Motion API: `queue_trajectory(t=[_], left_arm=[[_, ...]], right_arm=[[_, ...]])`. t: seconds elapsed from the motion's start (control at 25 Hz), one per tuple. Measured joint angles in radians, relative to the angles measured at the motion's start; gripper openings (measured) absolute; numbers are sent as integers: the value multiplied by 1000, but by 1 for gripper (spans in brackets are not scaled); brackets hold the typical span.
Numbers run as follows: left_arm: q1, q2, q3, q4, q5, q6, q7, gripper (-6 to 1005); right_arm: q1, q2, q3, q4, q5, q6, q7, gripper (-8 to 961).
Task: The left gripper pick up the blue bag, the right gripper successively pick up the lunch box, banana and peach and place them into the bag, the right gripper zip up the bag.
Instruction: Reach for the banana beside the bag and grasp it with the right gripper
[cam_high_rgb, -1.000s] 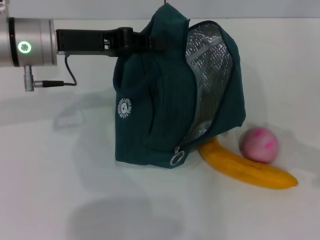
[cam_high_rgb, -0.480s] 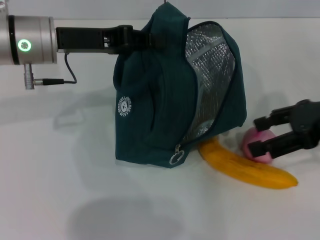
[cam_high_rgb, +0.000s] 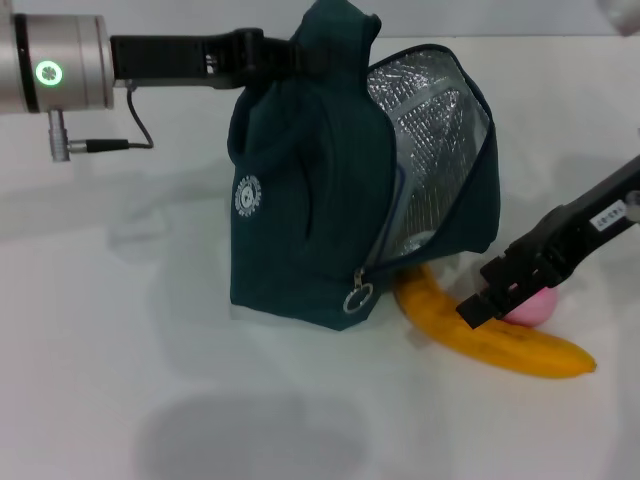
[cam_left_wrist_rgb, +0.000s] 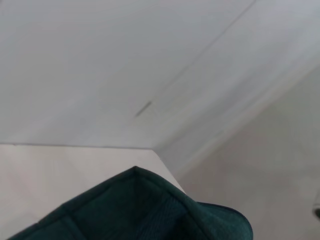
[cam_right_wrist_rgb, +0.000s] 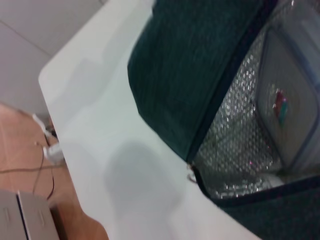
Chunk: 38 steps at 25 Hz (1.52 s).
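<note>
Nearest, the white table (cam_high_rgb: 150, 400) lies bare across the whole front and left of the head view, giving wide room there. Just beyond, the banana (cam_high_rgb: 500, 342) lies on the table at the bag's right foot, one end tucked under the bag's open mouth. Over its middle sits the right gripper (cam_high_rgb: 490, 290), reaching in from the right edge; one black finger shows against the fruit, and the claw is holding nothing, though whether it is open or closed cannot be told. Behind it the peach (cam_high_rgb: 532, 308) is mostly covered by that arm, only a pink sliver showing. The blue bag (cam_high_rgb: 300, 220) stands upright in the centre, its zip open and the foil lining facing right. The right wrist view looks into that mouth and shows what the head view does not: the lunch box (cam_right_wrist_rgb: 287, 112) already inside against the foil. Farther back, the left gripper (cam_high_rgb: 290, 58) comes in level from the left and grips the bag's top, fingertips buried in fabric. The left wrist view gives only the bag's upper edge and blank wall.
</note>
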Motion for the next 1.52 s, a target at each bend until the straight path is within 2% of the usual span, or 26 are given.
queue_trajectory(t=[0.16,0.28,0.52,0.64,0.76,0.92,1.28,1.52], left_arm=[[9,13,0,0,-3,-31,4,61],[15,20,0,0,-3,-47,5,61],[17,25,0,0,1,-51,7,61],[18,26,0,-1,3,-51,7,61],[18,26,0,-1,3,-56,7,61],[20,26,0,-1,4,-58,7,62],[25,20,0,-1,4,-59,7,62],[27,19,0,-1,1,-59,7,61]], right_arm=[[52,3,-3,66,-43,20,1,834],[65,2,-1,80,-47,29,2,829],[91,-4,-2,150,-56,77,9,818],[106,1,-12,188,-90,101,7,813],[109,9,-81,189,-113,143,12,808],[123,8,-165,190,-115,197,39,800],[146,11,-199,200,-140,237,46,784],[151,16,-302,216,-133,289,56,774]])
